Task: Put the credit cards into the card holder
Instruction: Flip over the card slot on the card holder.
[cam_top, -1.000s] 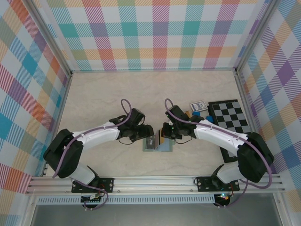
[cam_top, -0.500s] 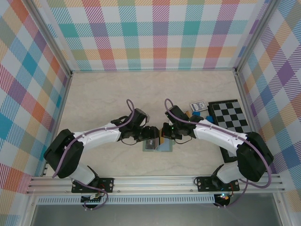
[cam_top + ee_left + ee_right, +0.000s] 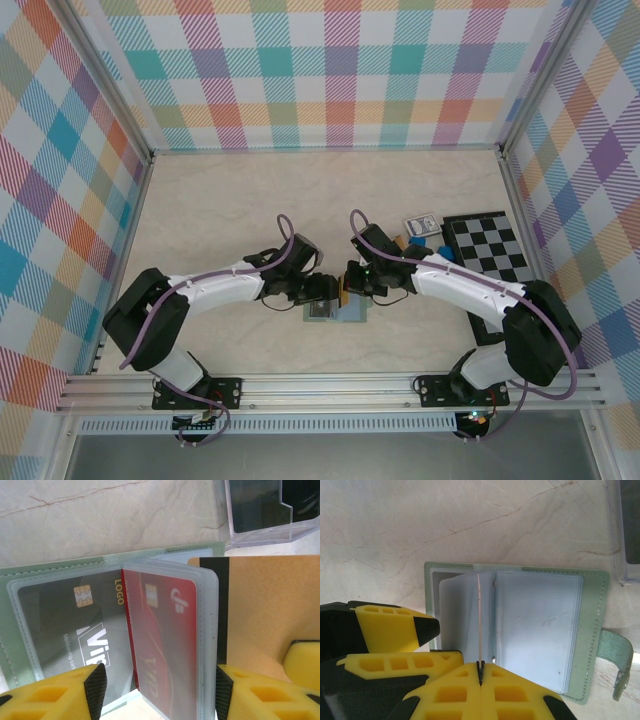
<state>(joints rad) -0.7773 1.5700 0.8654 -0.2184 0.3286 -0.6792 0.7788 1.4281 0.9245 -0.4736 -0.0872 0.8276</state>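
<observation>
As right pincer (image 3: 480, 667) pinches the orange card (image 3: 260, 605) edge-on over the open card holder (image 3: 596, 630) on the desk (image 3: 470, 525) | left pincer (image 3: 156, 697) spread, straddling the clear leaf (image 3: 207, 610) with the red card (image 3: 165, 645) — dark card (image 3: 70, 625) sleeved beside | advice: steady that leaf, square the card to an empty pocket mouth, slide slowly — never force.

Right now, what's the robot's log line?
wallet: open | red card: sleeved | orange card: in right end effector, shut | left end effector: open

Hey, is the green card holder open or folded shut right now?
Open: the card holder lies spread, clear sleeves exposed, snap tab loose.
</observation>
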